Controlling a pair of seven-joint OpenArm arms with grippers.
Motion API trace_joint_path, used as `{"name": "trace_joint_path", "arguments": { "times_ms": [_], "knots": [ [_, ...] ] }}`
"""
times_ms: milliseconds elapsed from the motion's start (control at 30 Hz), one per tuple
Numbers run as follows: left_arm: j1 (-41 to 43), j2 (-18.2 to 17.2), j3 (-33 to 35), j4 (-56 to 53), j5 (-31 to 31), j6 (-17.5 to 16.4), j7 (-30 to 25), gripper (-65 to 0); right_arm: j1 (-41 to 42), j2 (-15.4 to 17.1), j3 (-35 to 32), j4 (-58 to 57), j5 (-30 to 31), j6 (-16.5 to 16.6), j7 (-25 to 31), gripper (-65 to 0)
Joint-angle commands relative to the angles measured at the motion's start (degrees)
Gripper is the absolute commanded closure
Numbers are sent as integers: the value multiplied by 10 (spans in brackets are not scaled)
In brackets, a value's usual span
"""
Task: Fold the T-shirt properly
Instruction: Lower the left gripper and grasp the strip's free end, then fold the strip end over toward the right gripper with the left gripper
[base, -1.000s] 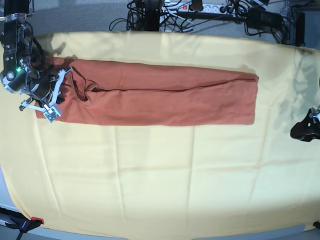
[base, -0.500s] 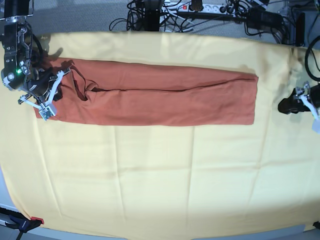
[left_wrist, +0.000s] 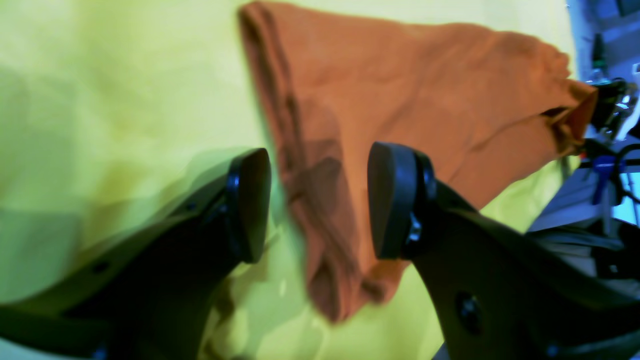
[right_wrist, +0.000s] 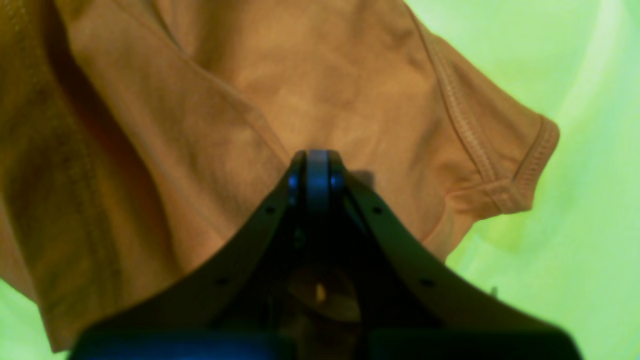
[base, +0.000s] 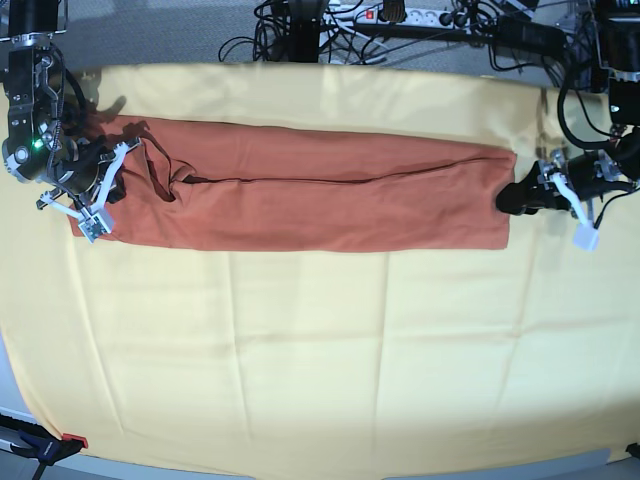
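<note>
On the left of the base view, the right gripper has its jaws closed together on the sleeve end of the T-shirt, which lies folded in a long band on the yellow cloth. At the hem, the left gripper is spread open, with the hem corner between its fingers, not gripped.

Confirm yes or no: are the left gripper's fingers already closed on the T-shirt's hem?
No. In the left wrist view the left gripper has its fingers spread apart, with the T-shirt hem lying unpinched between them.
</note>
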Motion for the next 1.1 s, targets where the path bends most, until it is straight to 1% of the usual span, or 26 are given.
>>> {"name": "trace_joint_path", "arguments": {
  "times_ms": [0, 100, 300, 333, 367, 467, 500, 667, 800, 900, 967, 1033, 1067],
  "knots": [
    [-6, -3, 2, 6, -4, -2, 5, -330, 8, 10, 5, 7, 6, -1, 9, 0],
    [-6, 17, 5, 6, -4, -15, 5, -329, 8, 10, 5, 7, 6, -1, 9, 0],
    [-6, 49, 5, 6, -4, -15, 1, -326, 8, 10, 5, 7, 6, -1, 8, 0],
    [-6, 51, 5, 6, -4, -15, 1, -302, 8, 10, 5, 7, 6, 0, 9, 0],
    [-7, 51, 5, 6, -4, -15, 0, -250, 8, 10, 5, 7, 6, 3, 9, 0],
    [-12, 46, 4, 6, -2, -15, 1, -25, 8, 10, 5, 7, 6, 18, 9, 0],
    [-15, 45, 2, 6, 2, -15, 1, 0, 8, 10, 5, 7, 6, 21, 9, 0],
    [-40, 44, -24, 6, 22, -15, 0, 0, 8, 10, 5, 7, 6, 21, 11, 0],
    [-51, 38, -29, 6, 18, -15, 1, 0, 8, 10, 5, 7, 6, 21, 11, 0],
    [-55, 37, -29, 6, -12, -15, 14, 0, 8, 10, 5, 7, 6, 20, 11, 0],
    [-56, 37, -29, 7, -50, -18, 33, 0, 8, 10, 5, 7, 6, 20, 11, 0],
    [-56, 37, -29, 7, -89, -39, 63, 0, 8, 10, 5, 7, 6, 20, 12, 0],
    [-56, 37, -29, 7, -89, -52, 79, 0, 8, 10, 5, 7, 6, 20, 15, 0]
  ]
}}
